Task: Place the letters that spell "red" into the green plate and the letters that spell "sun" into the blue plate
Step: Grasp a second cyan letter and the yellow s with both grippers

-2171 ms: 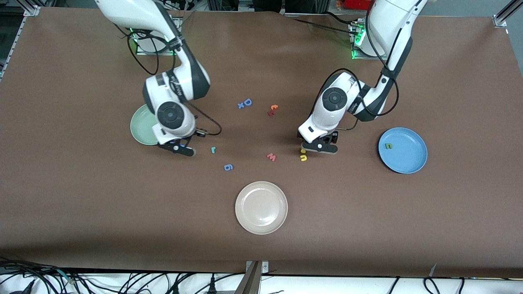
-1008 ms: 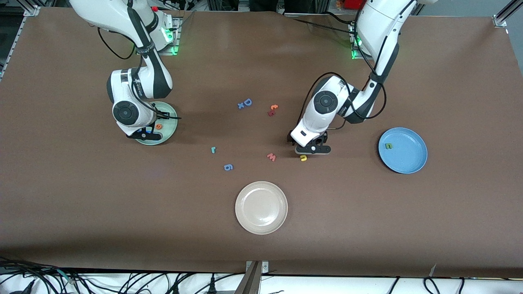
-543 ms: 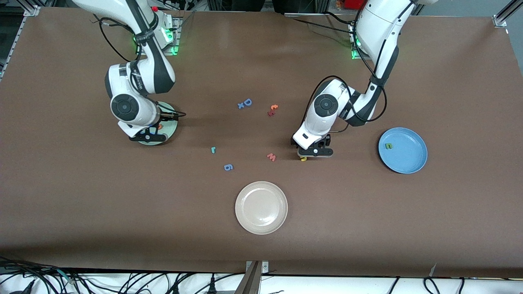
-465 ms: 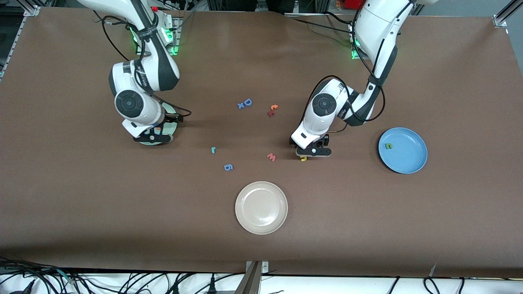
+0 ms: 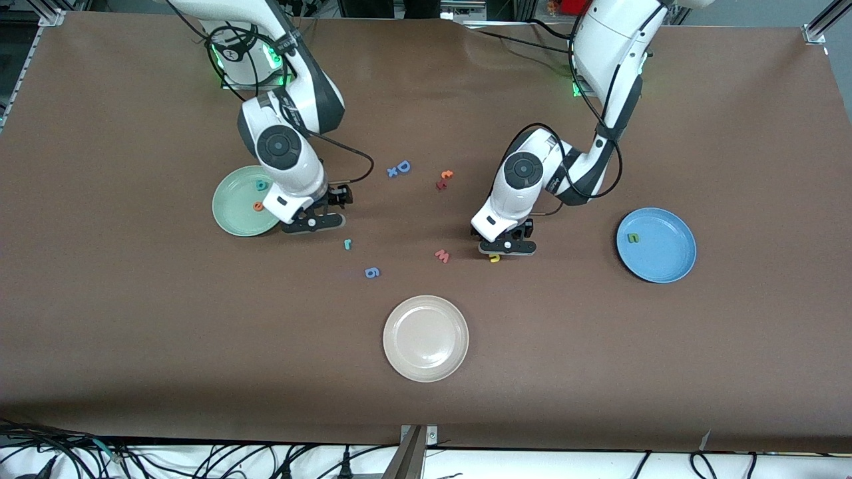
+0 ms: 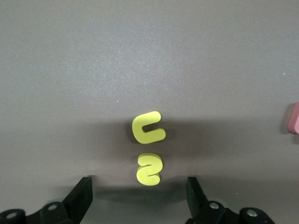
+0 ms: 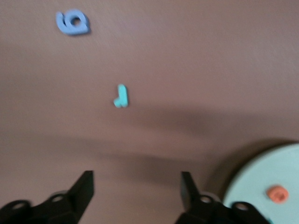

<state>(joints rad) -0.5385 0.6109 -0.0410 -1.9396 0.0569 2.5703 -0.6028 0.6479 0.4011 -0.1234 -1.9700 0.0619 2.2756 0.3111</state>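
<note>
While the left gripper (image 6: 138,205) hangs open and empty over the yellow "s" (image 6: 149,169), low in the frame's middle, drop straight down so you miss the yellow "u" (image 6: 148,127). The right gripper (image 7: 135,198), open and empty too, heads for the teal "r" (image 7: 121,96).

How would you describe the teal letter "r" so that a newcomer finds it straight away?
Start at the green plate near the right arm's end of the table. The teal "r" lies alone on the brown table, just nearer the front camera than the right gripper. Its neighbour, the blue "g", is bigger.
</note>
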